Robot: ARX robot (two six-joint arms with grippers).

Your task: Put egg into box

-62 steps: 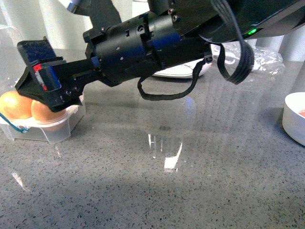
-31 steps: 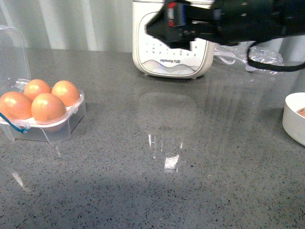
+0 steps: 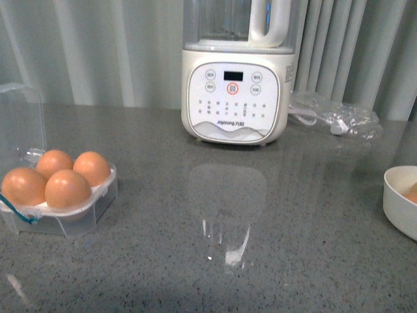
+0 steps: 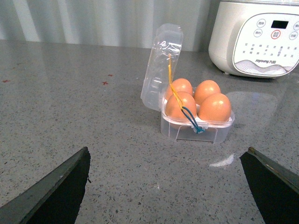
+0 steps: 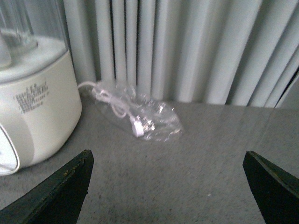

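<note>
The clear plastic box (image 3: 78, 212) sits at the table's left with its lid (image 3: 23, 120) standing open and a blue cord (image 3: 19, 214) at its front. All its cells hold orange-brown eggs (image 3: 67, 189). The box also shows in the left wrist view (image 4: 196, 128), eggs (image 4: 216, 107) inside, cord (image 4: 191, 119) across the front. My left gripper (image 4: 168, 186) is open and empty, well back from the box. My right gripper (image 5: 168, 182) is open and empty over bare table. Neither arm shows in the front view.
A white blender base (image 3: 234, 98) stands at the back centre, also seen in the wrist views (image 4: 257, 39) (image 5: 32, 102). A bagged cable (image 3: 332, 117) (image 5: 140, 119) lies to its right. A white bowl (image 3: 399, 208) with something orange-brown inside sits at the right edge. Curtains hang behind.
The arm that hung over the box a second ago has swung up and rightward out of the front view. The box now shows all its eggs.
</note>
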